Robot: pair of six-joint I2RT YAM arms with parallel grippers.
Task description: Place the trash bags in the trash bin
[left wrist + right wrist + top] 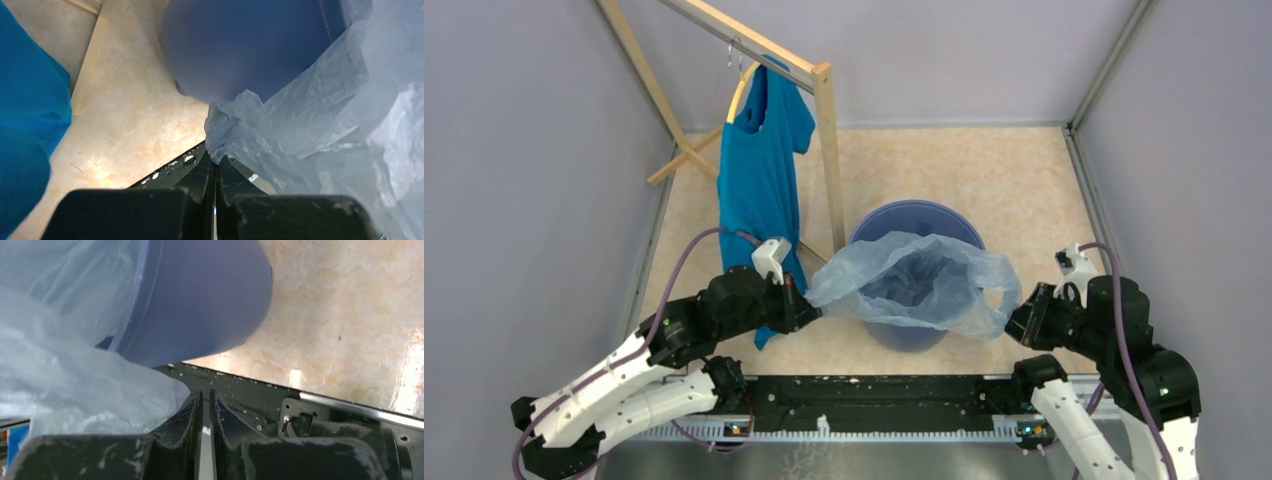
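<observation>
The round blue trash bin (894, 215) stands on the floor in the middle. The pale-blue filmy trash bag (914, 280) lies spread open over its mouth. My left gripper (811, 310) is shut on the bag's left edge; in the left wrist view the film (280, 135) bunches right at the closed gripper tips (215, 161), beside the bin wall (240, 45). My right gripper (1016, 322) is at the bag's right end. In the right wrist view its jaws (205, 395) stand a narrow gap apart with nothing seen between them. The bag (75, 385) rests against the outer side of the left finger, below the bin (200, 300).
A teal T-shirt (759, 180) hangs from a wooden rack (827, 150) just left of the bin, close behind my left arm. Grey walls enclose the floor on three sides. The black base rail (874, 400) runs along the near edge.
</observation>
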